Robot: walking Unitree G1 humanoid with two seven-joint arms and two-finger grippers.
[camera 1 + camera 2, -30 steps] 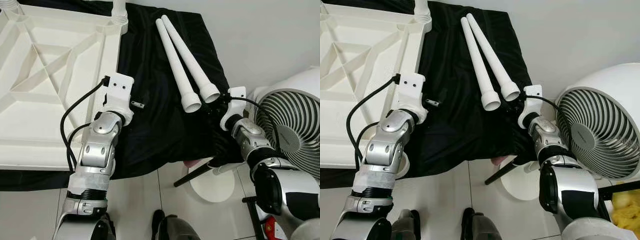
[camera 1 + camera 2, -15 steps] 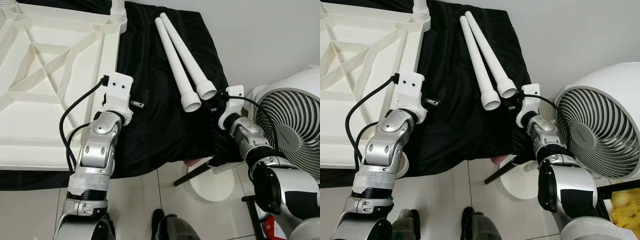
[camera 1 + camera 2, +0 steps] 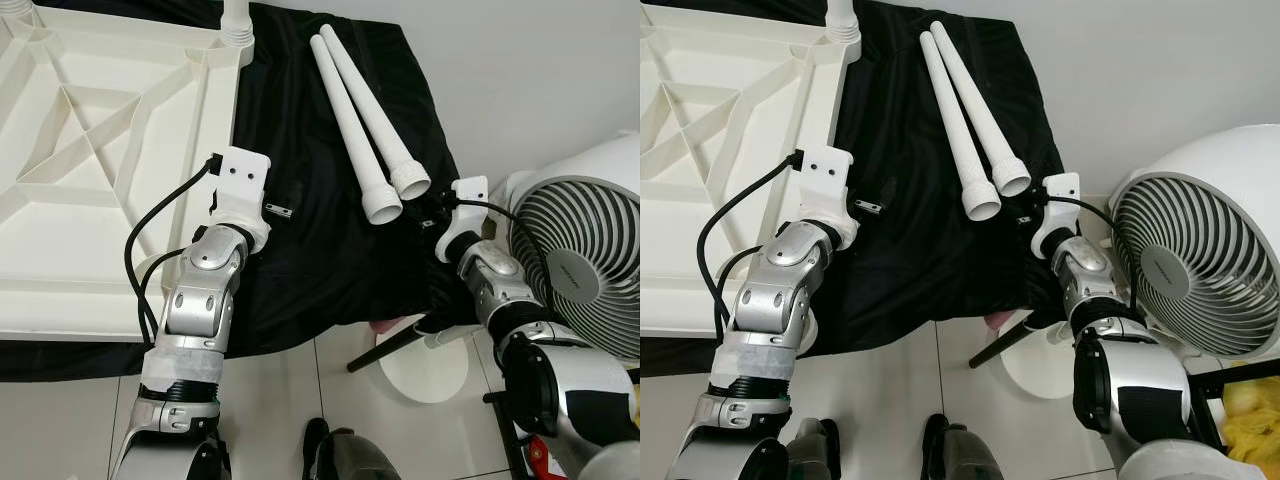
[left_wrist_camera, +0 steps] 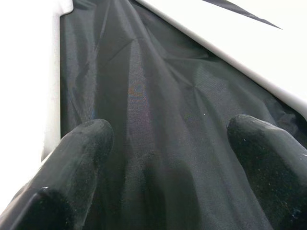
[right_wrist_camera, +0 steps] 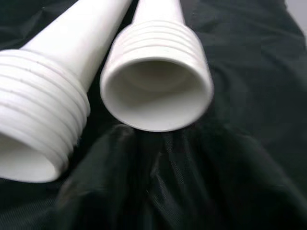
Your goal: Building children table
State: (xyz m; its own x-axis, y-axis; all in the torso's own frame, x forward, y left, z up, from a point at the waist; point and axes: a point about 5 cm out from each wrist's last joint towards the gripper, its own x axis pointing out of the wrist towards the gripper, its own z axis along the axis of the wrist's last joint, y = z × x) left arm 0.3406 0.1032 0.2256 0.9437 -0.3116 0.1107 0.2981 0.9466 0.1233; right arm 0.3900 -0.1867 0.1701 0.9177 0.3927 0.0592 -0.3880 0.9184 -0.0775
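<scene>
A black cloth is spread over a table above a pale tiled floor beside a white wall, with a white fan at the right. An overturned white tabletop lies on the cloth's left; two white table legs lie side by side at centre. Left end effector: fingers spread above cloth. Right end effector: just beside the legs' threaded ends, finger state cannot be told.

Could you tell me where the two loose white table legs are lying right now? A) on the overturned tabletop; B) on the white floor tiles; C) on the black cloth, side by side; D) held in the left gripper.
C: the two table legs lie side by side on the black cloth, threaded ends just ahead of the right gripper.
</scene>
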